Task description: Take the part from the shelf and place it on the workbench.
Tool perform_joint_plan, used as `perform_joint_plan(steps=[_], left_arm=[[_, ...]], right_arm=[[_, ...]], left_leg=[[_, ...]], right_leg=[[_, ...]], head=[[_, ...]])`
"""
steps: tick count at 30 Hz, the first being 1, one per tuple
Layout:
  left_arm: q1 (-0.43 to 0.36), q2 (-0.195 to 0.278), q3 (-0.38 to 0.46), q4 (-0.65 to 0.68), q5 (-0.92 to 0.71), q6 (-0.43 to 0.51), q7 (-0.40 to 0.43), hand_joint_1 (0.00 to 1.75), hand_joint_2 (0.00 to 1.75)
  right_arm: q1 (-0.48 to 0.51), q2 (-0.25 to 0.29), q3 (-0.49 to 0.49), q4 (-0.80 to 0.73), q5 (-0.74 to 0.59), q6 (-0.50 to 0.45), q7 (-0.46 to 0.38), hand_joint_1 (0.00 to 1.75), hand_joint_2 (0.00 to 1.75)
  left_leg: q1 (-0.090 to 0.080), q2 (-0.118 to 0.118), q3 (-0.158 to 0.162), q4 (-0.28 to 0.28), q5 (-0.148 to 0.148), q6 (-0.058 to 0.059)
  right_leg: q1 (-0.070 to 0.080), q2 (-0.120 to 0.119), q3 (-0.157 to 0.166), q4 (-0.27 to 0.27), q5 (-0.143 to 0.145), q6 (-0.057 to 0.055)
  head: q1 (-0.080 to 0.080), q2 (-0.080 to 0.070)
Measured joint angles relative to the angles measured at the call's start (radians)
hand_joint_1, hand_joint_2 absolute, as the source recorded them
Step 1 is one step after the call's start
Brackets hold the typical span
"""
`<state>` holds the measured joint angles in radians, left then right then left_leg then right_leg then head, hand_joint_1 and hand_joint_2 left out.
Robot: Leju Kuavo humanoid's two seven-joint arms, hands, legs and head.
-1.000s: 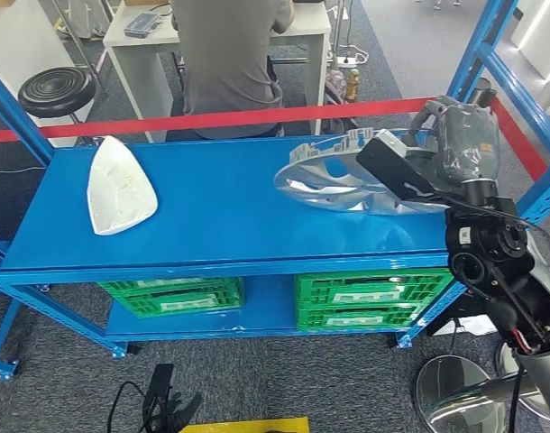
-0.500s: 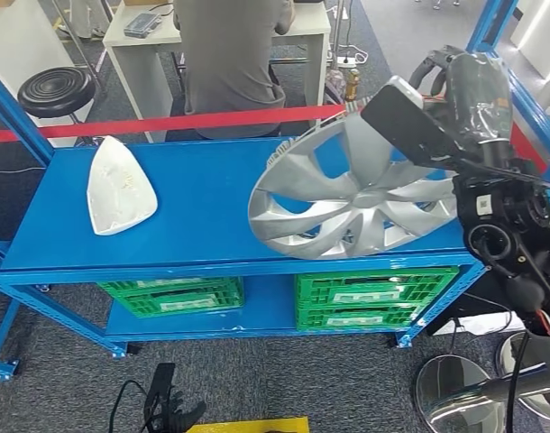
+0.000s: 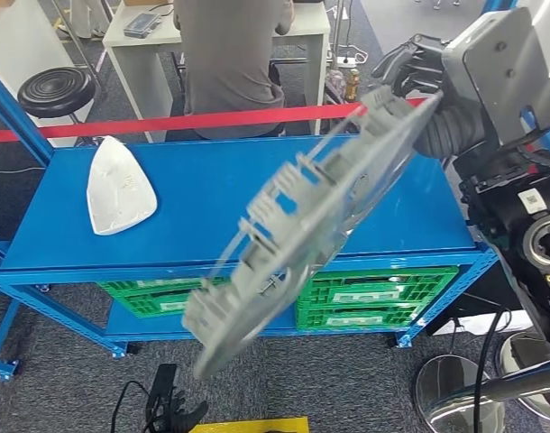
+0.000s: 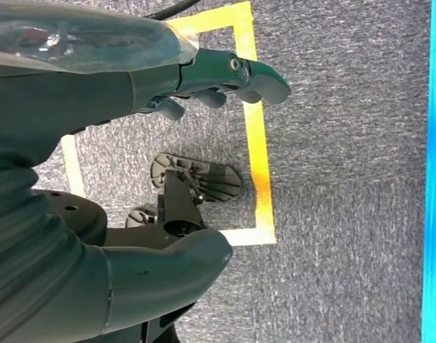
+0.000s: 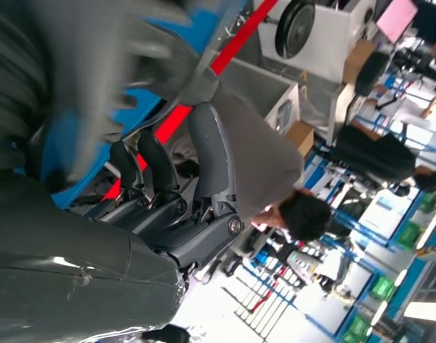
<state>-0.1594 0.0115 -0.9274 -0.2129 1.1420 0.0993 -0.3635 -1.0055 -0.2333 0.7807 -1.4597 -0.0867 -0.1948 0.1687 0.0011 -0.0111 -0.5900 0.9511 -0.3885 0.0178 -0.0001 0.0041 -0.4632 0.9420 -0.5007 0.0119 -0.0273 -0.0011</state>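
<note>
we see the right hand (image 3: 422,77) up at the far right of the head view, its dark fingers clamped over the rim of the wheel cover (image 3: 307,216), which is the one silver part in play; it is off the blue shelf (image 3: 204,203) and hangs in the air in front of it, tilted steeply with its ribbed back side toward us, and motion blur smears its lower edge so we cannot make out the rim there. the cover hides a stretch of the shelf top and part of the crates below. in the right wrist view the right hand (image 5: 167,193) has its fingers curled around a blurred grey edge of the cover (image 5: 124,64), too smeared to read in detail. in the left wrist view the left hand (image 4: 167,171) hangs over grey carpet with its thumb and fingers apart and nothing between them; a square of yellow tape (image 4: 259,143) lies on the floor beneath it, partly hidden by the hand. on the shelf top we count one white triangular part (image 3: 119,185), lying flat near the left end, well apart from the cover. under the top level we count four green crates (image 3: 170,296) in two stacks, the left stack partly covered. one red tape line (image 3: 157,124) runs behind the shelf, and behind it one person in a grey shirt (image 3: 228,54) sits at a white desk, cut off by the top edge. one black stool (image 3: 54,90) stands at the far left
</note>
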Motion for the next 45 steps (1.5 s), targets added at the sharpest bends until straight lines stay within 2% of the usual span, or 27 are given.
perform_joint_plan(steps=[11,21,38,42,45], left_arm=[[-0.001,-0.002,0.0,0.0,-0.001,-0.014,0.003,0.0,1.75],[-0.011,-0.003,0.0,0.0,-0.001,-0.02,0.003,0.0,1.75],[-0.011,-0.003,0.0,0.0,0.003,-0.025,-0.002,0.0,1.75],[-0.01,-0.002,0.0,0.0,0.003,-0.024,-0.003,0.0,0.0],[-0.009,-0.001,0.0,0.0,0.004,-0.023,-0.003,0.0,0.0]], right_arm=[[0.016,-0.001,0.025,-0.064,-0.039,0.026,-0.027,1.75,1.75],[0.053,0.048,0.104,-0.036,-0.052,0.043,-0.116,1.75,1.75],[0.053,0.061,0.151,0.003,-0.035,0.041,-0.114,1.75,1.75],[0.053,0.061,0.151,0.004,-0.03,0.026,-0.105,1.75,1.75],[0.054,0.06,0.15,0.004,-0.029,0.017,-0.099,1.75,1.75]], left_leg=[[0.001,0.0,0.0,0.0,0.001,-0.001],[0.001,0.0,0.0,-0.001,0.001,-0.002],[0.001,0.0,0.0,-0.001,0.001,-0.002],[0.001,0.0,0.0,-0.001,0.001,-0.002],[0.002,0.0,0.0,-0.001,0.001,-0.002]], right_leg=[[0.0,0.0,0.001,0.0,0.001,-0.001],[0.002,0.0,0.001,0.0,0.001,-0.001],[0.002,0.0,0.0,0.0,0.001,-0.001],[0.002,0.0,0.0,0.0,0.001,-0.001],[0.001,0.0,0.0,0.0,0.001,-0.001]], head=[[0.0,0.0],[0.0,0.0],[0.0,0.0],[0.0,0.0],[0.0,0.0]])
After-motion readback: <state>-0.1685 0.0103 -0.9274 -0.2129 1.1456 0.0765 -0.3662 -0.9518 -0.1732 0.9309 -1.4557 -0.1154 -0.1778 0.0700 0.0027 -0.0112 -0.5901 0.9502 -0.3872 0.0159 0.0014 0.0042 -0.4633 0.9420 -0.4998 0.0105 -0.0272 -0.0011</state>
